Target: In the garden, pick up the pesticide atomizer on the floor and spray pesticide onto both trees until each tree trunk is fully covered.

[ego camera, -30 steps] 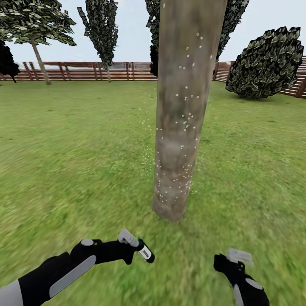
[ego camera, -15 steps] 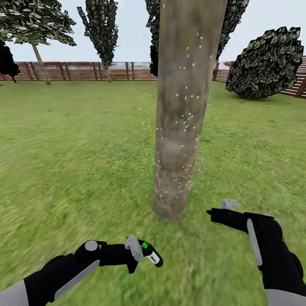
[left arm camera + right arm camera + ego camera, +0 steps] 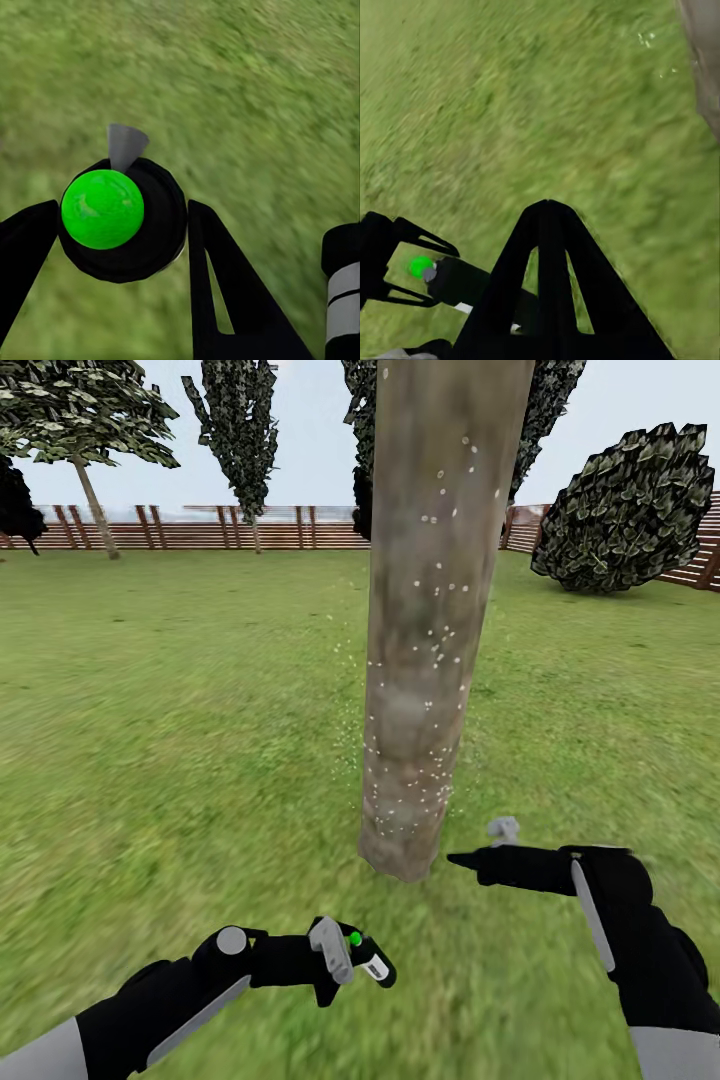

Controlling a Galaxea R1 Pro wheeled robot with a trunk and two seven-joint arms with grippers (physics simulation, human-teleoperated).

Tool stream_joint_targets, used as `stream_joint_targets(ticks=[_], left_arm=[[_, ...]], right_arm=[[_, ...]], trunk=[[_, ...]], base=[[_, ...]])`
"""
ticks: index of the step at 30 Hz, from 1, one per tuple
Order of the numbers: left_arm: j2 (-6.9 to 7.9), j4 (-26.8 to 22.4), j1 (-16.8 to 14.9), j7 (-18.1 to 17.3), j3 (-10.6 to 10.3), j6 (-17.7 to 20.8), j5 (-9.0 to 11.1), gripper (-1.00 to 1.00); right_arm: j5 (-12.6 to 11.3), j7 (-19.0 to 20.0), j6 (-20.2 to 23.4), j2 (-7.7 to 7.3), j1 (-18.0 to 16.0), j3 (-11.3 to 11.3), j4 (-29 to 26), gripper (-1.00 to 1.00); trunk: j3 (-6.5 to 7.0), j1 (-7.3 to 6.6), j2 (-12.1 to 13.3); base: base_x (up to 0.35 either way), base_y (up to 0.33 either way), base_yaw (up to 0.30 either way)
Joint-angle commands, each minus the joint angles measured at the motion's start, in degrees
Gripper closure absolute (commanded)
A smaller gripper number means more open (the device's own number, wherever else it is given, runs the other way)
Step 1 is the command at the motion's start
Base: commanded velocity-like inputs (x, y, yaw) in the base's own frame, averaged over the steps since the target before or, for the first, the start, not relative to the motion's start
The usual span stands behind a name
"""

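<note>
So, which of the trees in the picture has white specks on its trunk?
The thick grey-brown trunk right in front, rising beside the right claw. White specks dot it; the thin-trunked trees by the fence show none.

Trunk [image 3: 425,620]: top cut by head view's upper edge; crown unseen. Lawn [image 3: 180,690]: blurred near arms. Atomizer [image 3: 368,962]: nozzle detail too small in head view. Right gripper [image 3: 470,857]: finger gap indistinct.

Green lawn [image 3: 180,690] bears the speckled tree trunk [image 3: 425,620], scattered white specks [image 3: 345,705].
</note>
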Motion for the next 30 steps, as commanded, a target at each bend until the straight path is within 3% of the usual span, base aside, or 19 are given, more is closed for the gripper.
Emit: stream_joint_targets(ticks=[1, 3, 5, 12, 15, 18, 21, 26, 30], left_arm=[[0.01, -0.07, -0.08, 0.02, -0.08, 0.51, 0.57, 1.00], [-0.01, -0.07, -0.09, 0.05, -0.08, 0.51, 0.50, 1.00], [-0.02, -0.02, -0.08, 0.08, -0.08, 0.51, 0.46, 1.00], [-0.22, 0.02, -0.05, 0.09, -0.08, 0.61, 0.40, 1.00], [-0.27, 0.02, -0.06, 0.12, -0.08, 0.65, 0.37, 1.00], [-0.28, 0.02, -0.04, 0.11, -0.08, 0.68, 0.37, 1.00], [-0.29, 0.02, -0.03, 0.10, -0.08, 0.69, 0.36, 1.00], [-0.31, 0.02, -0.05, 0.16, -0.08, 0.69, 0.40, 1.00], [-0.37, 0.02, -0.04, 0.18, -0.08, 0.69, 0.44, 1.00]], right_arm=[[0.46, 1.80, 0.33, 0.01, -0.04, 0.47, -0.03, 1.00], [0.67, 3.47, 0.33, -0.03, -0.04, 2.55, -0.03, 1.00], [0.94, 4.72, 0.33, -0.07, -0.02, 6.12, 0.03, 1.00], [1.07, 5.19, 0.33, -0.21, -0.01, 7.26, 0.06, 1.00], [1.05, 5.30, 0.33, -1.39, -0.01, 7.65, 0.06, 1.00], [0.98, 6.07, 0.33, -2.70, -0.01, 10.97, 0.06, 1.00], [0.87, 8.68, 0.33, -3.12, -0.01, 12.77, 0.12, 1.00], [0.93, 15.53, -0.28, -3.91, -0.01, 13.12, 0.31, 1.00], [1.09, 16.54, -0.33, -4.10, -0.01, 12.84, 0.38, 1.00]], trunk=[[-0.05, -0.01, -0.02], [-0.05, -0.01, -0.02], [-0.05, -0.01, -0.02], [-0.05, -0.01, -0.02], [-0.05, -0.01, -0.02], [-0.05, -0.01, -0.02], [-0.05, -0.01, -0.02], [-0.05, -0.01, -0.02], [-0.05, -0.01, -0.02]], base=[[0.000, 0.000, 0.000], [0.000, 0.000, 0.000], [0.000, 0.000, 0.000], [0.000, 0.000, 0.000], [0.000, 0.000, 0.000], [0.000, 0.000, 0.000], [0.000, 0.000, 0.000], [0.000, 0.000, 0.000], [0.000, 0.000, 0.000]])
